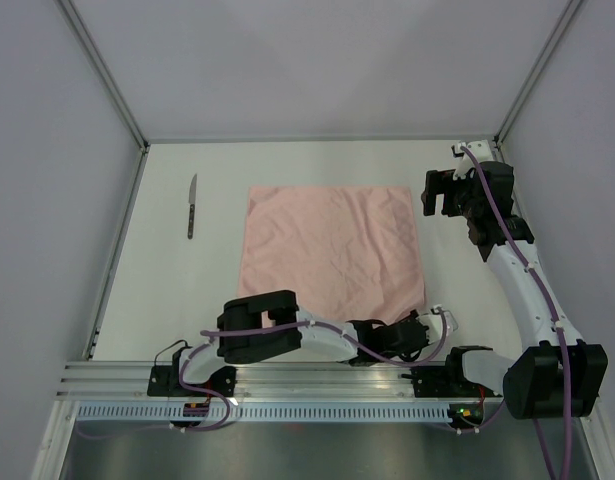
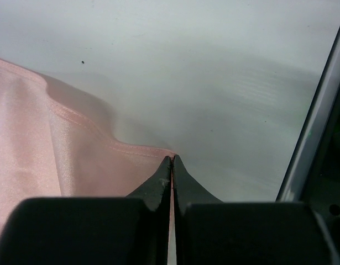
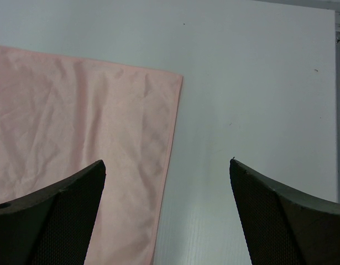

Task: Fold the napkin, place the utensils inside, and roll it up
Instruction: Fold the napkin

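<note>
Seen from above, the salmon-pink napkin (image 1: 332,250) lay spread flat as a near-square sheet in the middle of the white surface (image 1: 467,270). A knife (image 1: 192,205) lay well apart from it to the left, its blade pointing away from the arms. The left arm reached low across the near edge to the napkin's near right corner. The right arm stretched up the right side, and the right fingers (image 1: 442,190) hung just beside the far right corner.

Only the left wrist camera showed the grip. The left fingers (image 2: 171,174) were pressed together, pinching the hemmed corner, and the cloth beside them rose in a soft ripple. The right wrist camera showed the right fingers spread wide and holding nothing. One dark tip was over the creased cloth and the other over bare surface, with the napkin's straight edge between them.

Plain grey walls enclosed the surface on three sides, with metal posts at the corners and a slotted metal rail along the near edge.
</note>
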`<move>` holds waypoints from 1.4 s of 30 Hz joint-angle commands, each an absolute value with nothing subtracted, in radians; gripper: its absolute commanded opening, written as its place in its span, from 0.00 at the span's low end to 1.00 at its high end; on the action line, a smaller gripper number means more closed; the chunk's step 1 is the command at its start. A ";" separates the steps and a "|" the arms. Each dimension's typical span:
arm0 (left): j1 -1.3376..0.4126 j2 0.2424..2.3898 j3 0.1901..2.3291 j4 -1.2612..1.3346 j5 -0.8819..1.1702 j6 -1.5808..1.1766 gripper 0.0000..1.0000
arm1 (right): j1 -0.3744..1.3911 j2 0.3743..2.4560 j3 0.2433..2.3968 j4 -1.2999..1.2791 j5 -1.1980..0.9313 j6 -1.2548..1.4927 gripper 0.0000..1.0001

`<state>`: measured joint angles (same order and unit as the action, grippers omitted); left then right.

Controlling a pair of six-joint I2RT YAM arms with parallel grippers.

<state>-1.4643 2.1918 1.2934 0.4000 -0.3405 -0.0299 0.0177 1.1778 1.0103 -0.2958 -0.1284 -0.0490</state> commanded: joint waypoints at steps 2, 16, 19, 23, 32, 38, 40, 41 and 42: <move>-1.439 2.125 1.255 0.417 -0.364 -0.002 0.02 | 0.020 1.186 1.009 -0.293 -0.137 -0.044 0.98; -1.388 2.025 1.236 0.434 -0.350 -0.002 0.02 | 0.021 1.189 1.008 -0.290 -0.132 -0.046 0.98; -1.370 2.020 1.235 0.430 -0.341 -0.003 0.02 | 0.020 1.189 1.009 -0.290 -0.132 -0.046 0.98; -1.345 2.005 1.221 0.428 -0.333 -0.015 0.02 | 0.021 1.189 1.009 -0.291 -0.133 -0.046 0.98; -1.293 1.933 1.164 0.460 -0.282 -0.080 0.02 | 0.020 1.187 1.009 -0.290 -0.132 -0.046 0.98; -1.236 1.913 1.147 0.463 -0.267 -0.127 0.02 | 0.021 1.186 1.008 -0.290 -0.130 -0.049 0.98; -1.207 1.905 1.138 0.459 -0.265 -0.143 0.02 | 0.021 1.187 1.008 -0.290 -0.129 -0.049 0.98; -1.197 1.898 1.135 0.457 -0.264 -0.156 0.02 | 0.021 1.187 1.008 -0.290 -0.129 -0.049 0.98; -1.186 1.891 1.129 0.453 -0.262 -0.164 0.02 | 0.021 1.187 1.008 -0.290 -0.129 -0.049 0.98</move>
